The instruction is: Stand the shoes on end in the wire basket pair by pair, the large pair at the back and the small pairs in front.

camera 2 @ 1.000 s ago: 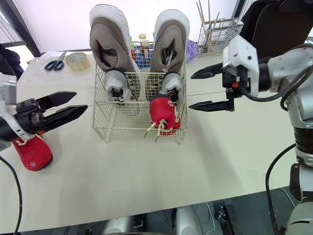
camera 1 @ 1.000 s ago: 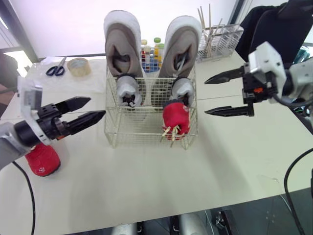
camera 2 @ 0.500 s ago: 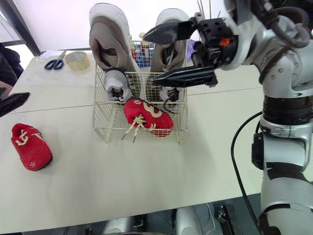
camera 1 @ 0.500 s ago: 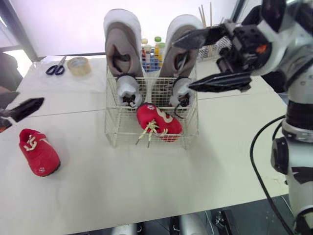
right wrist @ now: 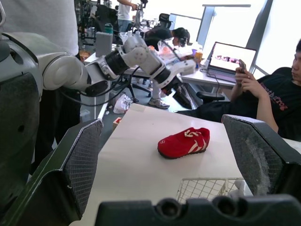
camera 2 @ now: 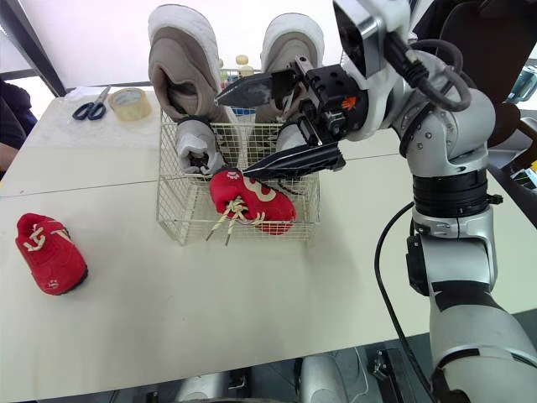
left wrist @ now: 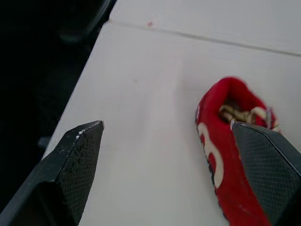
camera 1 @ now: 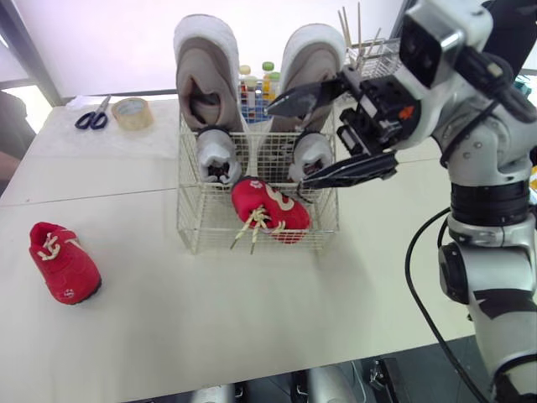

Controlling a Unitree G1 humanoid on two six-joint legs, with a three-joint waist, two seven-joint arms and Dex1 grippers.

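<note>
Red shoe (camera 1: 270, 210) in wire basket (camera 1: 201, 232), just beneath spread right gripper (camera 1: 287, 144)

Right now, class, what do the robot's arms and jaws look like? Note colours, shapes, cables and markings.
The right arm is built of silver-grey rounded segments with black joints, and has a white boxy wrist block. A black cable loops beside it. A small orange mark sits by the jaws. Both pairs of jaws are black, tapered fingers with cross-hatched pads.
</note>
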